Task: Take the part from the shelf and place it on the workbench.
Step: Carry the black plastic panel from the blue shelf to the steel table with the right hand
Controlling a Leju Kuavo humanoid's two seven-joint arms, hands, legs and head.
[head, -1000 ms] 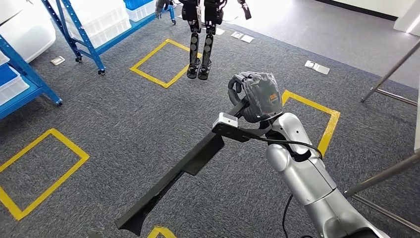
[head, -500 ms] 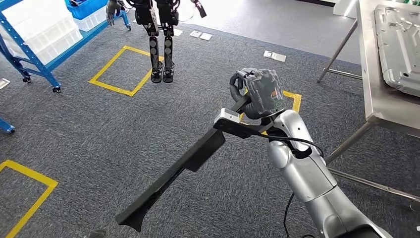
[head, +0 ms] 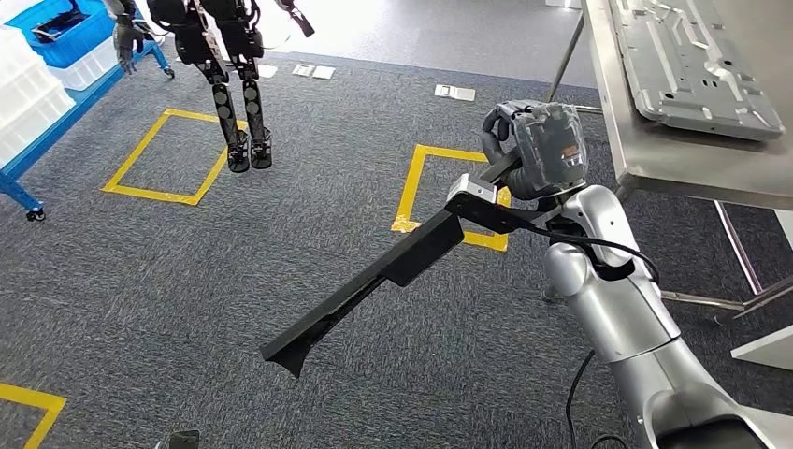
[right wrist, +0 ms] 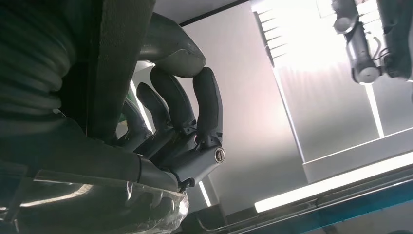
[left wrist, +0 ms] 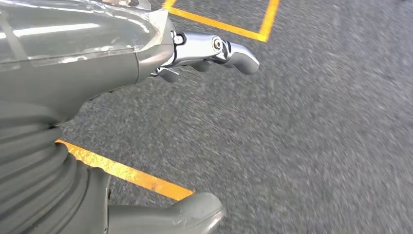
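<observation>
Note that the right hand [head: 535, 150] grips one end of the long black part [head: 374, 281]; its fingers [right wrist: 207, 105] are wrapped tightly around the part's edge. From the fingers, the part slopes down and away above the grey carpet [head: 187, 281], touching nothing else. The steel tabletop [head: 636, 140] lies just beyond the fingers and carries a grey metal panel [head: 697, 70]. The left hand [left wrist: 97, 63] holds nothing; its fingers [left wrist: 234, 51] are open above the carpet.

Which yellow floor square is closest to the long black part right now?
The yellow square just behind the black part held by the right hand; the part overlaps its near edge, while the other square lies beside the standing robot's feet.
</observation>
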